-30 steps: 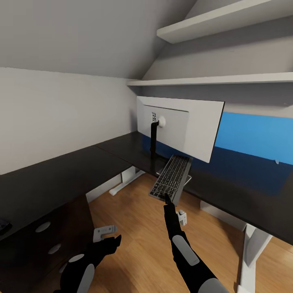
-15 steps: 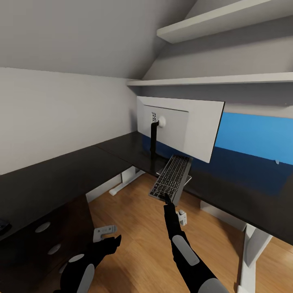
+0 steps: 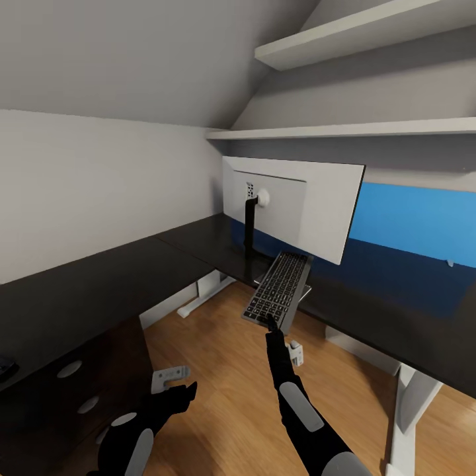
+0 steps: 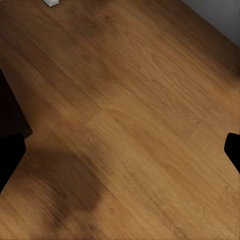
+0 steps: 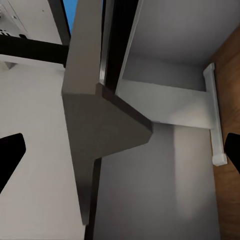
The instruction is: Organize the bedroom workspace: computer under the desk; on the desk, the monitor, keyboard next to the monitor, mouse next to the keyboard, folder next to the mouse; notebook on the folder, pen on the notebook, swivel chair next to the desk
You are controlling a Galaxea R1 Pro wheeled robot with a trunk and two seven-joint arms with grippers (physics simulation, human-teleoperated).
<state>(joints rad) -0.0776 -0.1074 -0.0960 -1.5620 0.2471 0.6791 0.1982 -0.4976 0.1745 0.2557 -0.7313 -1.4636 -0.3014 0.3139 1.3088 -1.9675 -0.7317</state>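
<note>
Right gripper (image 3: 272, 325): you're spread open at the keyboard (image 3: 278, 287), overhanging the desk (image 3: 370, 297) edge.
Left gripper (image 3: 187, 389): yours hangs spread, empty, above bare floor (image 3: 225, 390).

**Right arm reaching forward, left arm resting low**

The right arm is stretching forward and upward, and the right gripper (image 3: 272, 323) is holding its fingers wide open at the near edge of the keyboard (image 3: 279, 287). The left arm is staying low and bent, with the left gripper (image 3: 187, 390) pointing forward, its fingers (image 4: 10, 152) standing apart and holding nothing.
</note>
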